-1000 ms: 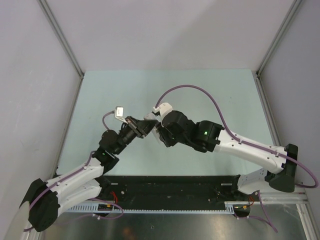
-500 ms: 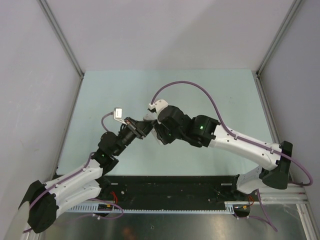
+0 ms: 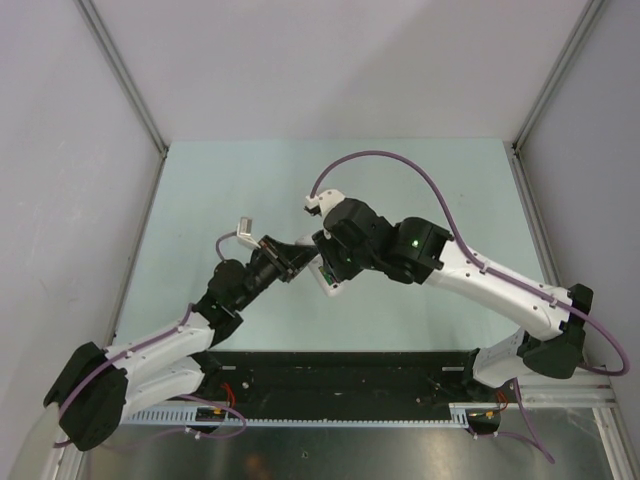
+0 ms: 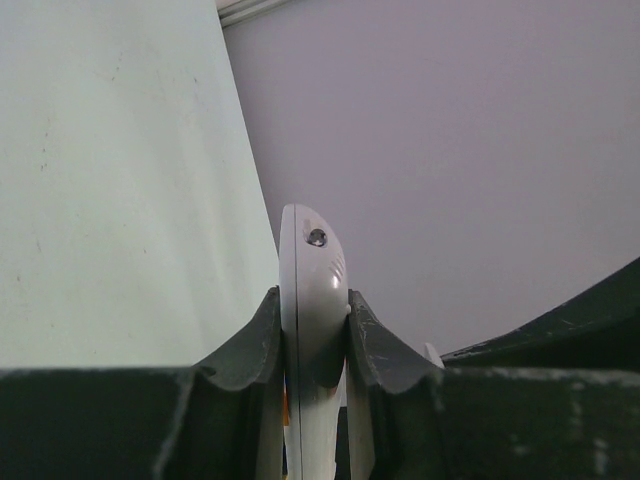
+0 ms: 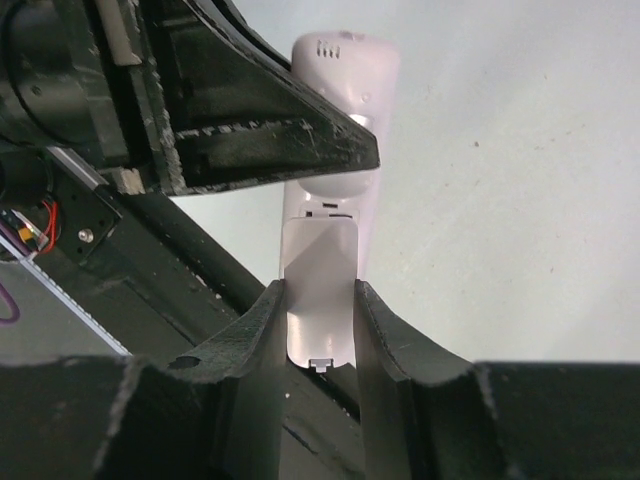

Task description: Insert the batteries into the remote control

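Pale green table [image 3: 200, 190], grey walls [image 3: 320, 60], left pincer [image 4: 313, 300] clamping remote control [image 4: 312, 250], right pincer [image 5: 319, 288] gripping cover [image 5: 320, 262]

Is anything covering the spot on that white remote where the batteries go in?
No. The white battery cover, pinched by the right gripper, is off the back of the remote control, which the left gripper clamps. Green batteries show.

Above the middle of the table [image 3: 420, 190] the arms meet. The left gripper [image 4: 313, 320] clamps the remote control [image 4: 312, 270] edge-on between its fingers. The right gripper [image 5: 318, 300], just to its right, pinches the cover panel [image 5: 320, 270] lifted off one end of the remote's back.
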`<act>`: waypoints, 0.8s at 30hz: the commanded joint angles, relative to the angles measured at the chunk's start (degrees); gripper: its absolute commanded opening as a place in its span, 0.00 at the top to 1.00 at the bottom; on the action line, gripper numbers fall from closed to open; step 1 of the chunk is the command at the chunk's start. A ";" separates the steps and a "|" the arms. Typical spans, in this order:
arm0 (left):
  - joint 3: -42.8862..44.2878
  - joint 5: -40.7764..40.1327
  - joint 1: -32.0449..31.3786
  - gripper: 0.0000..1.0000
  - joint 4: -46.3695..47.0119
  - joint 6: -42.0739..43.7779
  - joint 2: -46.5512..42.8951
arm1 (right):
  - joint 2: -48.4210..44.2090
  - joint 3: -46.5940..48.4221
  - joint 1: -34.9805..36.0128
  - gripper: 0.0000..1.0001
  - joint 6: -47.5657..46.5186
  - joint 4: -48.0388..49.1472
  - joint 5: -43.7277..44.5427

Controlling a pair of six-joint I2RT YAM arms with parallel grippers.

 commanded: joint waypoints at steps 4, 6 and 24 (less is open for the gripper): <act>-0.86 0.79 0.20 1.00 5.56 -3.71 -1.69 | -0.36 1.49 -2.44 1.00 -0.02 -4.93 -4.20; -1.12 0.52 0.03 1.00 5.74 -3.53 -1.69 | 0.08 2.02 -2.97 1.00 0.07 -5.37 -5.53; -2.18 -3.08 -2.79 1.00 8.29 1.65 -2.13 | 6.23 5.97 -2.53 1.00 -0.72 -10.46 -8.34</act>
